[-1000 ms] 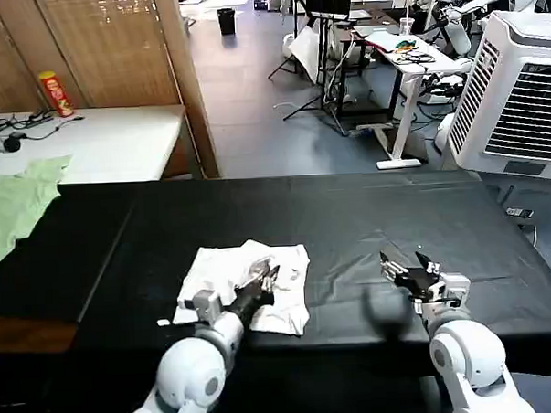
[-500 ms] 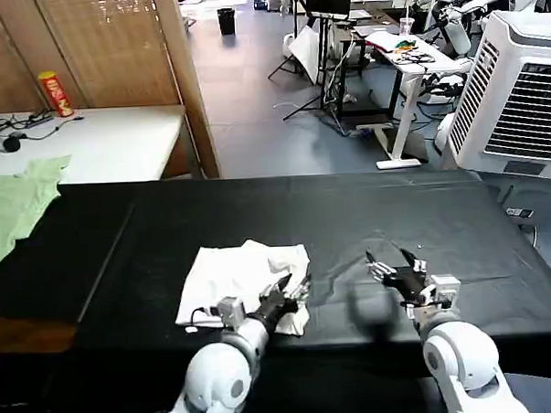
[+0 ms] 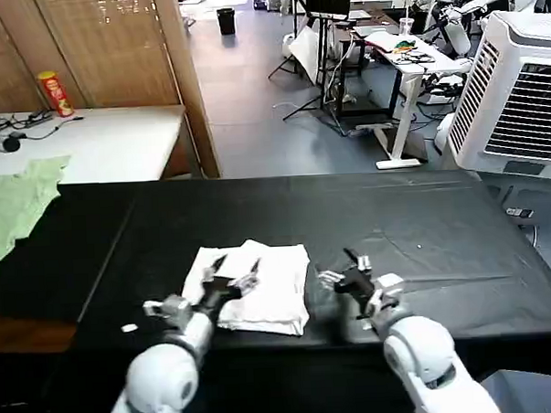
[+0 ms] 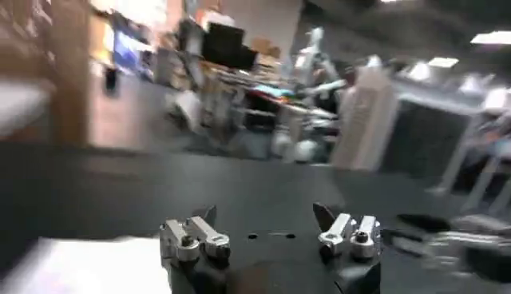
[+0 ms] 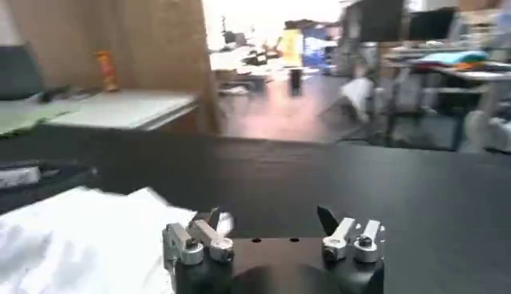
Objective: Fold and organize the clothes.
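Over the folded white T-shirt (image 3: 251, 285) on the black table (image 3: 395, 220), the left gripper (image 3: 233, 274) hovers with fingers spread wide; the right gripper (image 3: 344, 269), also wide, sits just beside the shirt's right edge, having swung nearer. The shirt's lettering is hidden

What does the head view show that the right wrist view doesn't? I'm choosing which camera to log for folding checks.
Head view alone: the whole folded white T-shirt, the left gripper open above it, the air cooler and the far right end of the black table. Right wrist view alone: the right gripper close up, with a wide gap between its fingertips. Both: the T-shirt, the right gripper open beside it, the green garment and the red can.
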Robot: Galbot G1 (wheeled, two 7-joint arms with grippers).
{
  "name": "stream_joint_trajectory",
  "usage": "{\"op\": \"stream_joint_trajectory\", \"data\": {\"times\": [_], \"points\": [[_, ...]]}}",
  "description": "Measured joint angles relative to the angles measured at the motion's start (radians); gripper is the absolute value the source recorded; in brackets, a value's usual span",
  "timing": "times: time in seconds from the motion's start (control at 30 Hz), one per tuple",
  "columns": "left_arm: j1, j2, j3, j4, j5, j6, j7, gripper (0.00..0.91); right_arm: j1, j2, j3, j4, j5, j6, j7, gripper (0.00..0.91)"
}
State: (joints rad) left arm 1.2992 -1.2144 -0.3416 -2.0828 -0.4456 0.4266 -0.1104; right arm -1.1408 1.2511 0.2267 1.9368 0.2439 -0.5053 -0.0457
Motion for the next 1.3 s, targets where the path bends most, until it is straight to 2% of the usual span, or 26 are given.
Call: {"op": "stream_joint_trajectory", "data": {"times": [0.1,0.2,0.3,0.4,0.53,0.77,0.93,0.97,1.03,1.07,1.1,1.13,1.17,1.2,1.3], "points": [[0.024,0.008,-0.040,0.001,0.006,-0.005,0.001,0.878,0.026,0.021,-0.048,-0.044,-0.046,-0.004,0.003,0.878],[0.040,0.009,-0.067,0.007,0.011,-0.011,0.003,0.878,0.033,0.037,-0.071,-0.081,-0.097,-0.034,0.035,0.878],[0.045,0.002,-0.090,0.022,0.005,-0.016,0.005,0.878,0.029,0.053,-0.081,-0.107,-0.178,-0.064,0.049,0.878],[0.042,-0.004,-0.110,0.038,-0.021,-0.021,0.006,0.878,0.019,0.063,-0.081,-0.114,-0.190,-0.051,0.061,0.878],[0.032,-0.008,-0.138,0.065,-0.068,-0.027,0.008,0.878,-0.002,0.078,-0.055,-0.095,-0.130,-0.013,0.088,0.878],[0.021,-0.019,-0.203,0.140,-0.269,-0.019,0.010,0.878,-0.033,0.061,0.026,0.040,0.068,-0.010,0.126,0.878],[0.018,-0.025,-0.235,0.181,-0.412,-0.007,0.004,0.868,-0.056,0.039,0.073,0.119,0.129,0.001,0.125,0.878],[0.019,-0.025,-0.238,0.185,-0.429,-0.005,0.004,0.790,-0.061,0.037,0.080,0.133,0.133,0.001,0.125,0.878],[0.023,-0.026,-0.241,0.195,-0.462,0.001,0.005,0.722,-0.066,0.037,0.088,0.149,0.136,0.001,0.125,0.878],[0.025,-0.027,-0.241,0.198,-0.473,0.003,0.006,0.575,-0.067,0.038,0.089,0.154,0.137,0.001,0.125,0.878],[0.026,-0.027,-0.241,0.201,-0.490,0.006,0.006,0.517,-0.068,0.039,0.090,0.158,0.137,0.001,0.126,0.878],[0.026,-0.029,-0.242,0.204,-0.507,0.008,0.005,0.244,-0.069,0.040,0.090,0.161,0.137,0.001,0.126,0.878],[0.027,-0.031,-0.242,0.207,-0.522,0.011,0.002,0.146,-0.069,0.042,0.091,0.164,0.138,0.001,0.126,0.878],[0.026,-0.032,-0.244,0.211,-0.539,0.017,0.001,0.068,-0.069,0.042,0.091,0.167,0.139,0.001,0.126,0.878],[0.026,-0.032,-0.246,0.220,-0.583,0.028,0.003,0.000,-0.071,0.043,0.095,0.171,0.139,0.001,0.126,0.878]]}}
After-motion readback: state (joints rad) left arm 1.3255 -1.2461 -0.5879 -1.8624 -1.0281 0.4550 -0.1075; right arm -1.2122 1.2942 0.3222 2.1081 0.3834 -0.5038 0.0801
